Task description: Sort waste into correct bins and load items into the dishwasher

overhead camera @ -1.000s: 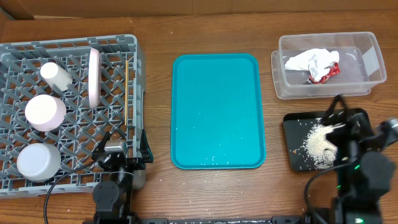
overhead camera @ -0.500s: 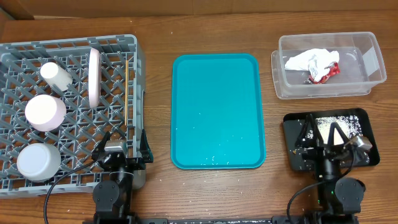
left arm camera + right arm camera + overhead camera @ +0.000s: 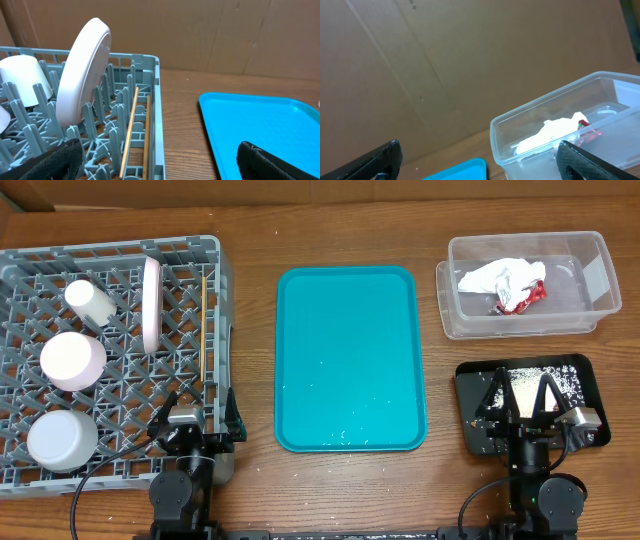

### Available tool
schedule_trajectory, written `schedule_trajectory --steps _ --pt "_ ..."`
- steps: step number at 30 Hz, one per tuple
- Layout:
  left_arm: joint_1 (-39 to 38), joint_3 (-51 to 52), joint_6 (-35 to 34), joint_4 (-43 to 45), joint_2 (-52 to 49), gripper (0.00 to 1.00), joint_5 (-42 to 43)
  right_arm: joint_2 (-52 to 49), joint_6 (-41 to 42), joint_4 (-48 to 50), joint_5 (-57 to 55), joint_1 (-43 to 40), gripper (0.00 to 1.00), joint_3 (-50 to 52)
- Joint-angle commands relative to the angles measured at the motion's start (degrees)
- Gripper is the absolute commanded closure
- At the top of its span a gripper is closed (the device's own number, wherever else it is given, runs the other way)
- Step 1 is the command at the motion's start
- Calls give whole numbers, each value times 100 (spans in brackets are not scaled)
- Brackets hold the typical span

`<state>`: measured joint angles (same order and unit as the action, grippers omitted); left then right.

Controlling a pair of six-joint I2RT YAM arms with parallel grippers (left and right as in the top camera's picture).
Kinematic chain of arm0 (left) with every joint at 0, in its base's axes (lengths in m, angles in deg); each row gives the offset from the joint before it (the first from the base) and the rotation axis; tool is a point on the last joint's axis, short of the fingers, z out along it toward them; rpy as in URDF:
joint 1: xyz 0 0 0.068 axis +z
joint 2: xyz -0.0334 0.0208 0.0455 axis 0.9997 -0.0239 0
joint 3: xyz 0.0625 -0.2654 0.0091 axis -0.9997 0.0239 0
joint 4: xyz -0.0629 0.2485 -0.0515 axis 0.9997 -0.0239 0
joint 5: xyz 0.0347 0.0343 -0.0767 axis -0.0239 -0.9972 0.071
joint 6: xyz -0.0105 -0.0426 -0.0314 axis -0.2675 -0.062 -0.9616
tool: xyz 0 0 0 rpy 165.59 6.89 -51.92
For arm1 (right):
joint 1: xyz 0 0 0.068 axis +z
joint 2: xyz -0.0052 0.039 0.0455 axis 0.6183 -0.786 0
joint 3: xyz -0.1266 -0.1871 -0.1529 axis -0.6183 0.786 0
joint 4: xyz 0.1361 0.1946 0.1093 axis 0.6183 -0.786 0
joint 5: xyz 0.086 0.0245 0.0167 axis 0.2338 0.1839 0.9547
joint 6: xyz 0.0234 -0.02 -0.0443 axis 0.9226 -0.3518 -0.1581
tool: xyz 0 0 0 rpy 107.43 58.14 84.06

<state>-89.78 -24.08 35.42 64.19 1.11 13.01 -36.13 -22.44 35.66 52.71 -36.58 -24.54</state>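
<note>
Bare table (image 3: pixel 254 330) lanes flank the flat teal tray (image 3: pixel 348 340). Left: dish rack (image 3: pixel 120 246) lattice walls, with the upright plate (image 3: pixel 151 302) rising above them. Far right: clear tub (image 3: pixel 603 270) walls.

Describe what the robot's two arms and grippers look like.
The left arm and right arm are black, each with a small silver-grey block near the wrist and a thin black cable looping beside it. The left gripper and right gripper each have two tapered matte-black fingers.
</note>
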Motion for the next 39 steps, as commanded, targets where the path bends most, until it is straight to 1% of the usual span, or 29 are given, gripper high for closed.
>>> schedule_trajectory --steps 1,5,6,9,12,39 --pt "-39 24 55 13 61 0 -57 59 -234 -223 -120 59 0 61" --pt "-39 24 55 13 61 0 -59 59 -450 -955 -122 59 0 63" --pt "-39 24 55 13 61 0 -59 59 -645 -1102 -103 59 0 61" --pt "-39 24 55 13 61 0 -57 59 -1515 -1097 151 59 0 61" --pt "-39 24 55 13 61 0 -57 59 -2039 -1110 186 59 0 61" --pt "-39 24 55 13 61 0 -57 57 -2068 -1108 273 63 0 61"
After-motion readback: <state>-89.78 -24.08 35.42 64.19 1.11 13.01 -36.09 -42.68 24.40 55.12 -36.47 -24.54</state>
